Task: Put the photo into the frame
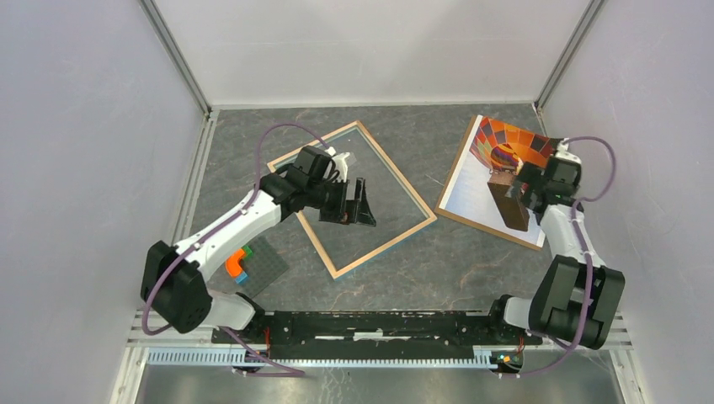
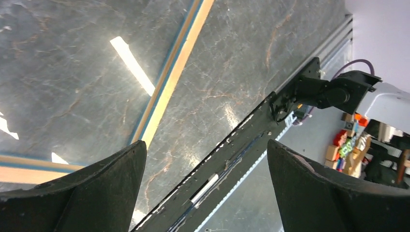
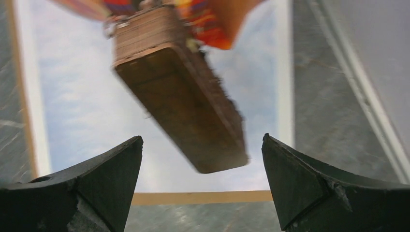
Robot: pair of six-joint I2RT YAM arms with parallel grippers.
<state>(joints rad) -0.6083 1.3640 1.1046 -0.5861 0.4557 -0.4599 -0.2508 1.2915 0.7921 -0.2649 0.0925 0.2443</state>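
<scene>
From where I stood, the whole thing hung on the right side. The rectangular paper print of an orange-red hot-air balloon on pale sky (image 1: 470, 187) (image 3: 87, 96) lay face up at the far right of the dark marbled tabletop (image 1: 438, 269). It rested on what looked like a brown board, a tan strip of which (image 3: 203, 197) showed past its near edge. The right gripper (image 1: 524, 192) (image 3: 203, 140) hung directly over the print, jaws spread wide with nothing between them, the painted basket in the gap.

The large thin light-wood picture frame with its see-through middle (image 1: 398, 172) (image 2: 169, 82) lay flat to the left of the print, turned corner-on like a diamond, with bare table between the two. The left gripper (image 1: 358, 206) (image 2: 205, 159) hovered above the frame's near part, jaws also wide and empty.

The right arm was plainly the nearer one to the print. I judged it would have to move toward the print's near right edge and then carry the print leftward across the gap.
</scene>
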